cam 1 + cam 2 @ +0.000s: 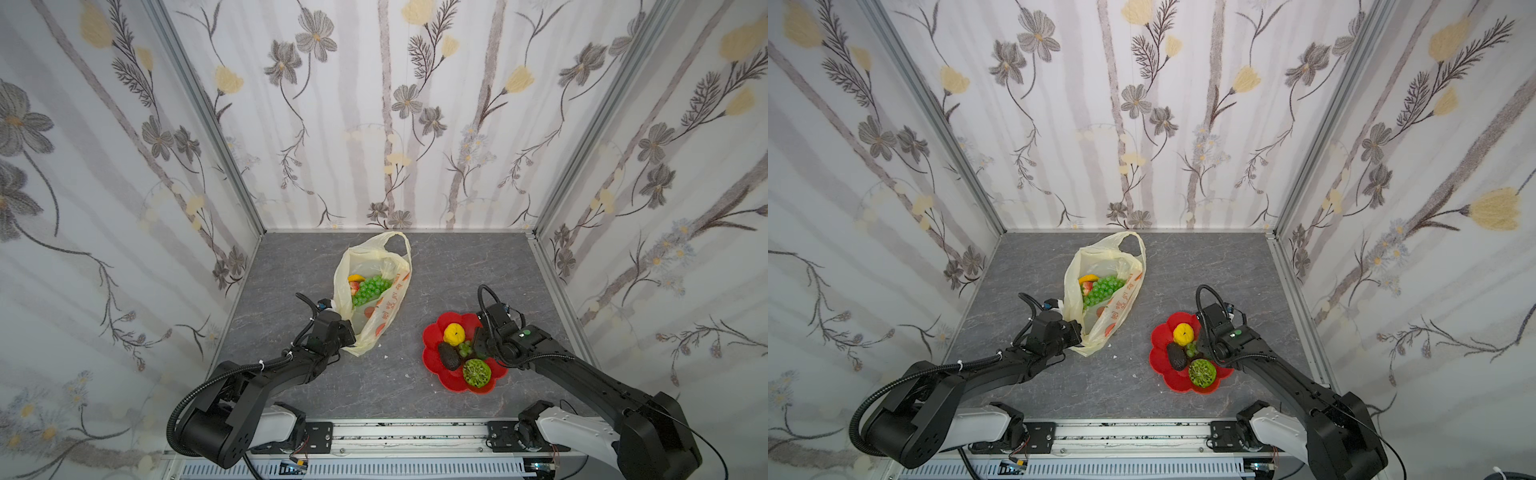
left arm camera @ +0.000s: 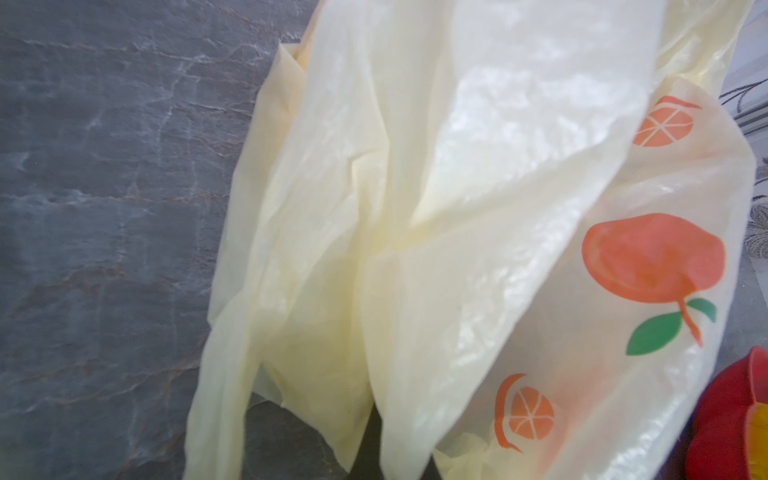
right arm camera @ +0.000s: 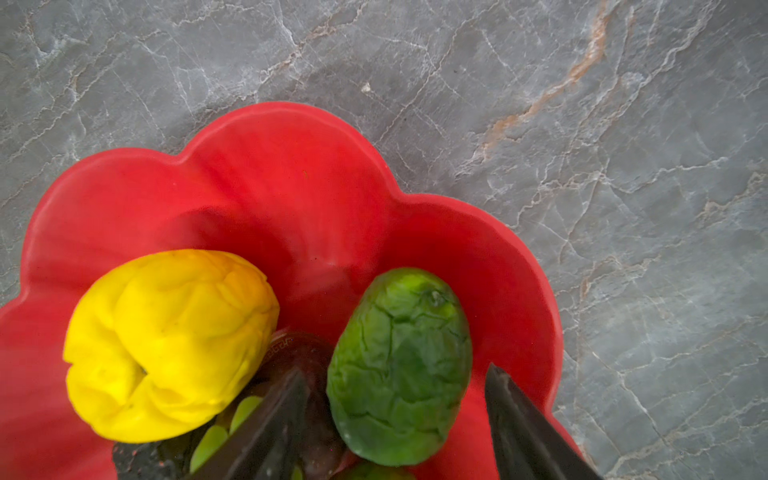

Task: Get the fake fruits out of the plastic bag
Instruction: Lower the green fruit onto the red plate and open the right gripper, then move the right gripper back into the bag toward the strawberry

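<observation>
Roughly halfway, we reckon. Our left gripper is clamped tight on the near corner of the bag, just left of the bench middle. We figure it's pinching the film so the mouth stands up and gapes for the other arm. Inside we can see the grapes, a yellow bit and a red piece.

Over by the right edge, the right gripper hangs low over the plate. Its jaws are spread wide either side of a green fruit lying there, with no squeeze on it as far as we can tell, so it looks like a drop-off. A yellow fruit, avocado and green ball sit there too, so the plate's clearly the dump spot
</observation>
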You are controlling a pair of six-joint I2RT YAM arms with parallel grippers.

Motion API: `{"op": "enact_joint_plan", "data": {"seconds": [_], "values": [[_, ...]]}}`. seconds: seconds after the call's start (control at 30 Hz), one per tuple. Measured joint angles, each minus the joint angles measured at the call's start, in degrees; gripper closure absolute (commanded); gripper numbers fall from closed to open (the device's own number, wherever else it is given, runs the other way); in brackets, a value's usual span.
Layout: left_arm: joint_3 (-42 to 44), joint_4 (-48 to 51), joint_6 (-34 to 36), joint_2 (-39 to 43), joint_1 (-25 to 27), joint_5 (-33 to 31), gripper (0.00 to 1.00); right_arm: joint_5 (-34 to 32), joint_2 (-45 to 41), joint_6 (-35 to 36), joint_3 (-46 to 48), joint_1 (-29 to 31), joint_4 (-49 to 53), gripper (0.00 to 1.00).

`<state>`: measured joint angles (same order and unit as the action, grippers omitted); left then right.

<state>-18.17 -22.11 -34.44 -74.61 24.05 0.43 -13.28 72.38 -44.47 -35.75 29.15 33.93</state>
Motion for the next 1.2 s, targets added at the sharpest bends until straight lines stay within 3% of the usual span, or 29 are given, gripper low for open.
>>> {"op": "enact_joint_plan", "data": {"seconds": [0.3, 0.53, 0.7, 0.9, 1.07, 1.2], "values": [[0.00, 0.00, 0.15, 0.37, 0.00, 0.00, 1.00, -0.59, -3.52, 0.87, -3.43, 0.66, 2.27, 0.33], [0.00, 0.02, 0.15, 0.63, 0.00, -0.04, 1.00, 1.20, -1.73, 5.16, -11.87, 7.82, -1.25, 0.36], [0.11, -0.02, 0.15, 1.09, 0.00, -0.46, 1.00, 3.26, 9.01, 7.28, -21.73, 14.14, -7.78, 0.36], [2.75, -0.13, -3.02, 4.22, 0.00, -0.87, 1.00, 8.28, 28.09, 9.05, -37.86, 20.68, -14.71, 0.36], [6.32, 0.13, -7.48, 11.54, 0.00, -2.03, 1.00, 11.98, 41.18, 10.97, -50.01, 23.32, -16.04, 0.37], [7.96, 1.49, -10.67, 17.92, 0.00, -3.56, 1.00, 15.43, 47.06, 12.00, -54.27, 24.72, -16.57, 0.37]]}}
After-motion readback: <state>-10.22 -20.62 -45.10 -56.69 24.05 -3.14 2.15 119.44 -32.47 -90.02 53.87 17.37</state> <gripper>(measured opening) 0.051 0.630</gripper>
